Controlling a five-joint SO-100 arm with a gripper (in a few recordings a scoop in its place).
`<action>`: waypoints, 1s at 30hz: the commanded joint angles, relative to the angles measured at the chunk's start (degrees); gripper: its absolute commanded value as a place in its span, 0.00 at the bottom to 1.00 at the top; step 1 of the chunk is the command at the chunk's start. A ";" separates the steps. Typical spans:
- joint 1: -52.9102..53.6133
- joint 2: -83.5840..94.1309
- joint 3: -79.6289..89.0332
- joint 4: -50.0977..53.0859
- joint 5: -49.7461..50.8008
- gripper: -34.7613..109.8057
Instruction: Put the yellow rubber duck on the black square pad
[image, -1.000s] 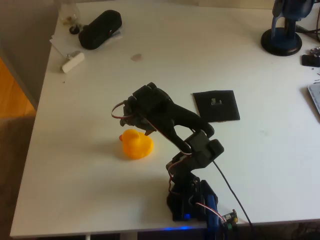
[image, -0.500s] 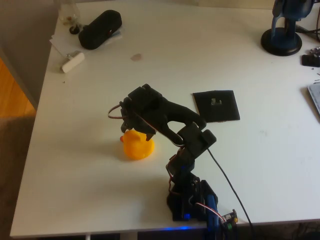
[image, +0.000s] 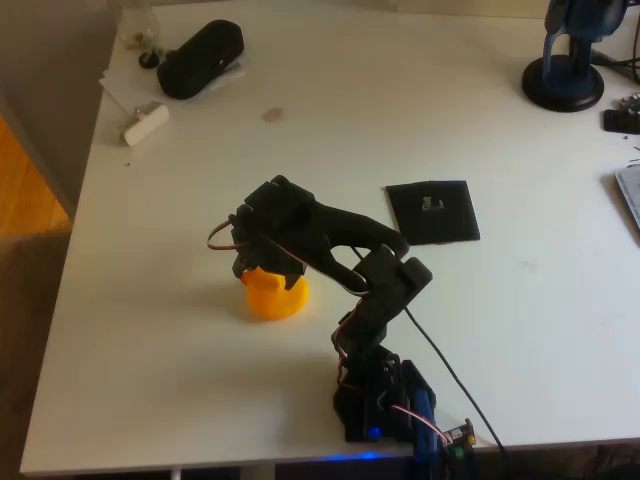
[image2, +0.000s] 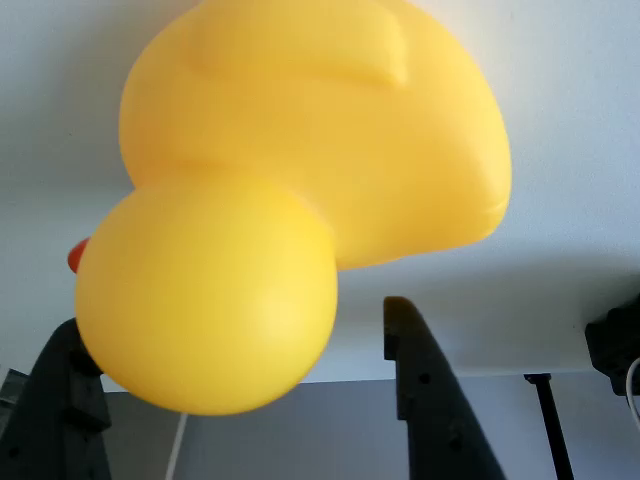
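Observation:
The yellow rubber duck (image: 273, 298) stands on the white table left of the arm's base, its head hidden under my gripper (image: 262, 264) in the overhead view. Seen from the wrist, the duck (image2: 300, 170) looms close, with its round head low between my two dark fingers (image2: 425, 400). My gripper (image2: 230, 315) is open, one finger on each side of the head, and a gap shows at the right finger. The black square pad (image: 432, 211), bearing a small pale mark, lies flat to the right of the gripper and well apart from the duck.
A bulky black pouch (image: 200, 58) and a small white cylinder (image: 145, 123) lie at the back left on papers. A blue stand (image: 565, 70) sits at the back right. The arm's base (image: 385, 400) is at the front edge. The table's left edge (image: 75, 240) is near.
My gripper has moved down over the duck, and now covers its head. The duck and the pad have stayed in place.

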 joint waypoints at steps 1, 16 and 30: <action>-2.02 0.44 -0.97 -0.18 -0.62 0.46; -1.93 0.62 -0.79 -0.18 -0.62 0.32; -1.93 1.05 -1.32 -0.18 -0.62 0.31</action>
